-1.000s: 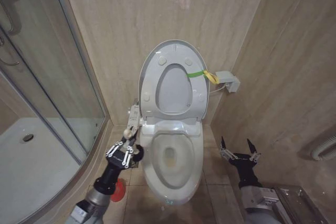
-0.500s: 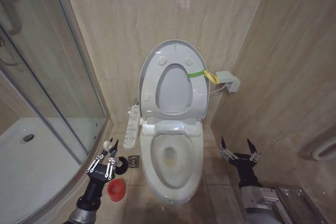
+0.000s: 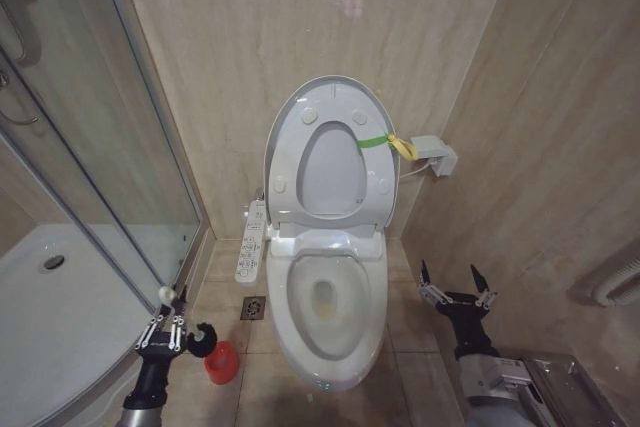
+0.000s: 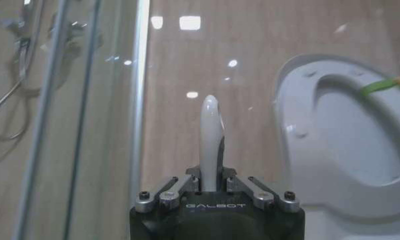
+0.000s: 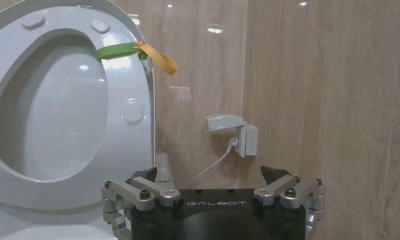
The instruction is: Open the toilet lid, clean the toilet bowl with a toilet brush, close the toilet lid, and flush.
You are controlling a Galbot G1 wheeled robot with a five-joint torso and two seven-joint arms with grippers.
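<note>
The toilet lid (image 3: 330, 172) stands upright against the back wall, with a green-and-yellow strap (image 3: 385, 140) at its edge. It also shows in the wrist views as the toilet lid (image 4: 360, 135) (image 5: 46, 115). Below it the toilet bowl (image 3: 372, 297) lies uncovered. My left gripper (image 3: 166, 329) is low on the left of the bowl, just beside the red cup (image 3: 222, 362), and is shut on the toilet brush (image 4: 210, 130). The white handle sticks up from the fingers, and the dark head (image 3: 204, 334) hangs near the cup. On the bowl's right, my right gripper (image 3: 455, 282) hangs open and holds nothing.
A glass shower enclosure (image 3: 100, 147) and its white tray (image 3: 60, 307) close off the left. The buttoned side panel (image 3: 252, 242) and a floor drain (image 3: 252, 307) lie between my left gripper and the bowl. A wall socket box (image 3: 435, 154) and the tiled wall bound the right.
My left gripper has swung with the brush from beside the bowl's rim down and to the left, ending next to the red cup. The right arm has not moved.
</note>
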